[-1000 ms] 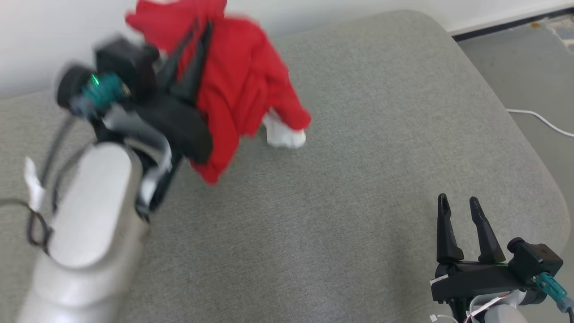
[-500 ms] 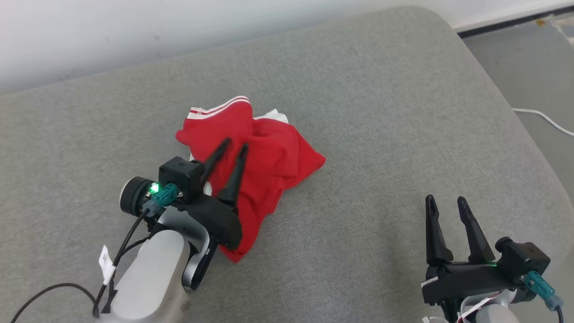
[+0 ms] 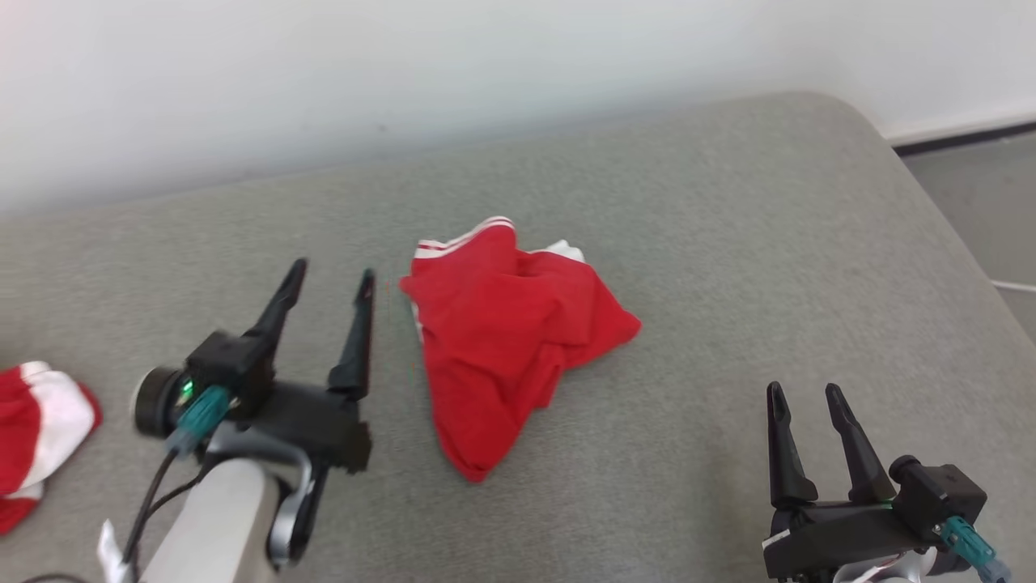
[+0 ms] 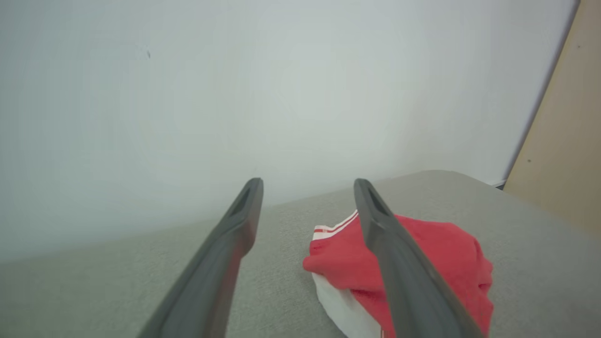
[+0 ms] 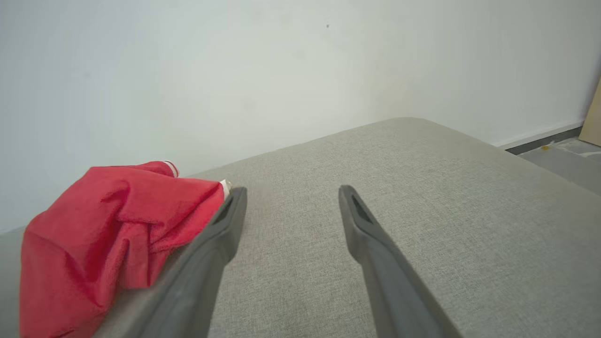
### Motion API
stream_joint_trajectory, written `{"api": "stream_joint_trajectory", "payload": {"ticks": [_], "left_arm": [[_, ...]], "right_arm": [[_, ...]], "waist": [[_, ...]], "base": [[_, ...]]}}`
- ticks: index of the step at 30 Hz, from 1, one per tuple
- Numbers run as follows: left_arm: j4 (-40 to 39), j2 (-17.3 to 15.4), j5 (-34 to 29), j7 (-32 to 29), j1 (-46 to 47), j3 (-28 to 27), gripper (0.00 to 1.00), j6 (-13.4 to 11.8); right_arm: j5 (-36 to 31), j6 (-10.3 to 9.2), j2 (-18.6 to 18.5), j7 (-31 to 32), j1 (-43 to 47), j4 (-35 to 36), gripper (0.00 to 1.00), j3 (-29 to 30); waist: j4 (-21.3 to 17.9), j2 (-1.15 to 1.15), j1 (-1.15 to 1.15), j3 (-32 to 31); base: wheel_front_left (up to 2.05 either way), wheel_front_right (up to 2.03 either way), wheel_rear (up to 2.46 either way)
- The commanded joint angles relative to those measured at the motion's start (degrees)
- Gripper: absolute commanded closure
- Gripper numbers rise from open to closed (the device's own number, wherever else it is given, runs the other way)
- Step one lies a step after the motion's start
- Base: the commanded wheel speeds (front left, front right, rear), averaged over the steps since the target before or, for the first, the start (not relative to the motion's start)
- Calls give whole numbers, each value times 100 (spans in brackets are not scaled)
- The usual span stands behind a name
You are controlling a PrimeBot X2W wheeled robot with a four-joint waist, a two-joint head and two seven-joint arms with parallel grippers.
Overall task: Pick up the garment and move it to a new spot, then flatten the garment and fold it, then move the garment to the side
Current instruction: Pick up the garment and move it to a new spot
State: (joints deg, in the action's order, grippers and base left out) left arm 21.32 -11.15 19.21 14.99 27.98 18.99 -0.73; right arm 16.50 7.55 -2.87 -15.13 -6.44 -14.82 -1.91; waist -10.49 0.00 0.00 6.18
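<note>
Left gripper, head view: jaws are being held wide apart, nothing being gripped; it is being kept just left of the garment, fingers not touching it. Red garment with white striped trim is lying crumpled around the middle of the grey cushion. Right gripper is being held at lower right, jaws spread, empty, well apart from the garment. Another red-and-white cloth is being cut off by the left edge, lying on the cushion.

Left wrist view: left gripper is being shown parted, with cushion, white wall and part of the garment between the fingers; garment is being partly hidden behind the right-hand finger.

Right wrist view: right gripper is being held open, empty; garment is sitting heaped at left, its edge being crossed by the left-hand finger.
</note>
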Motion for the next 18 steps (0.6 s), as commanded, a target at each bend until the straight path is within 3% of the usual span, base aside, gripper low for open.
{"api": "stream_joint_trajectory", "payload": {"ticks": [1, 12, 18], "left_arm": [[-79, -59, -65, 18, -166, -51, 0, -51], [-1403, -261, -70, 17, -1728, -1018, 0, -522], [-1734, -184, -212, 17, -2460, -1350, 0, -476]], "right_arm": [[-52, -12, -2, -2, 107, 17, 0, 15], [-86, -12, -3, 66, 261, 171, 0, 3], [-107, -12, -3, 111, 324, 232, 0, -11]], "waist": [[270, 0, 0, -221], [672, 0, 0, -428], [804, 0, 0, -478]], "base": [[0, 0, 0], [0, 0, 0], [0, 0, 0]]}}
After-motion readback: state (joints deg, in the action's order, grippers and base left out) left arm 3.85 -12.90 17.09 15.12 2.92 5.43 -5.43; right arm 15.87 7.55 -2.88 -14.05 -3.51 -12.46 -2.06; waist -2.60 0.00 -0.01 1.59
